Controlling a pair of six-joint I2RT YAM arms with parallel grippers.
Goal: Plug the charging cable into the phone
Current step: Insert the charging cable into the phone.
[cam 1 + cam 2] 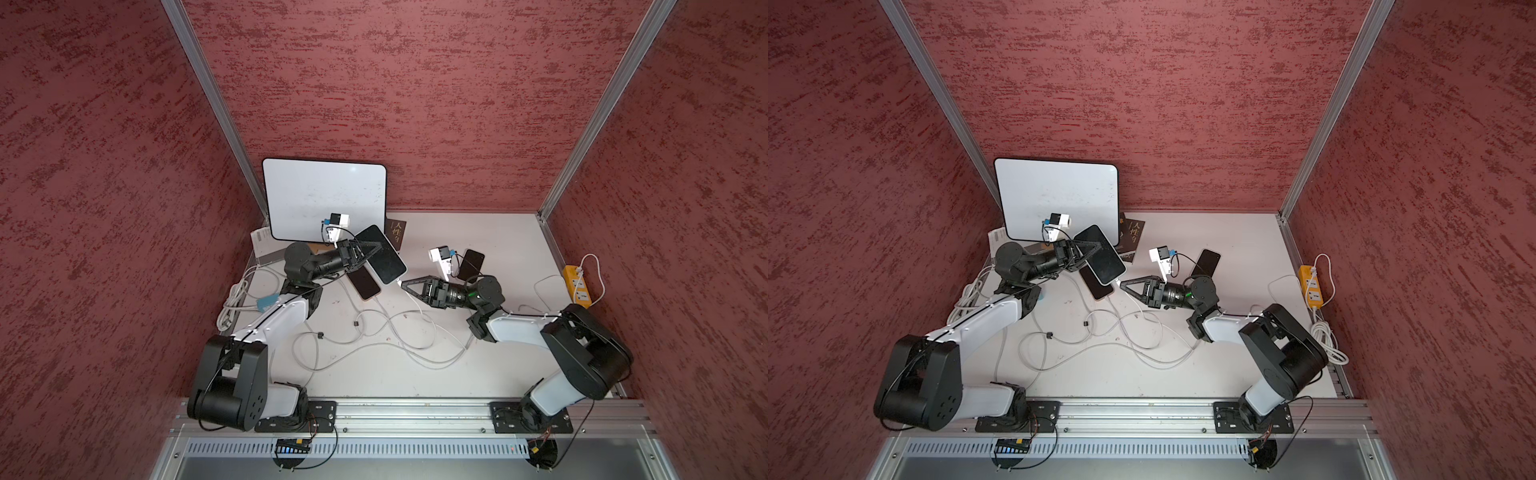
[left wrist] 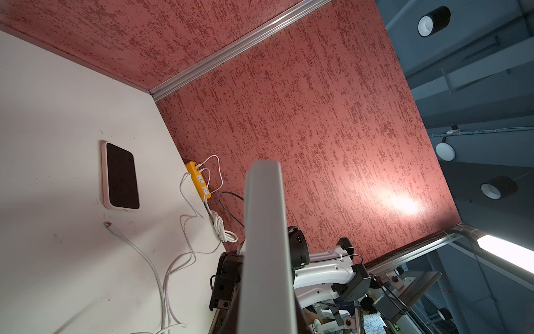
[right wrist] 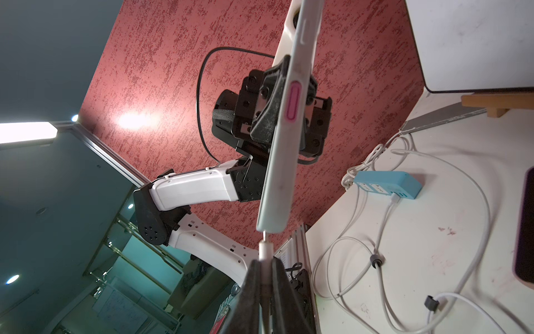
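Note:
My left gripper is shut on a phone in a white case, held tilted above the table in both top views. In the right wrist view the phone shows edge-on, clamped by the left gripper. My right gripper is shut on the white plug of the charging cable. The plug's metal tip meets the phone's bottom edge; how far it sits in the port I cannot tell. In the left wrist view the held phone fills the middle and hides the fingers.
A pink-cased phone lies under the held one, and a dark phone lies further back. White cables loop over the table. A yellow power strip, a blue one, a whiteboard and a book line the edges.

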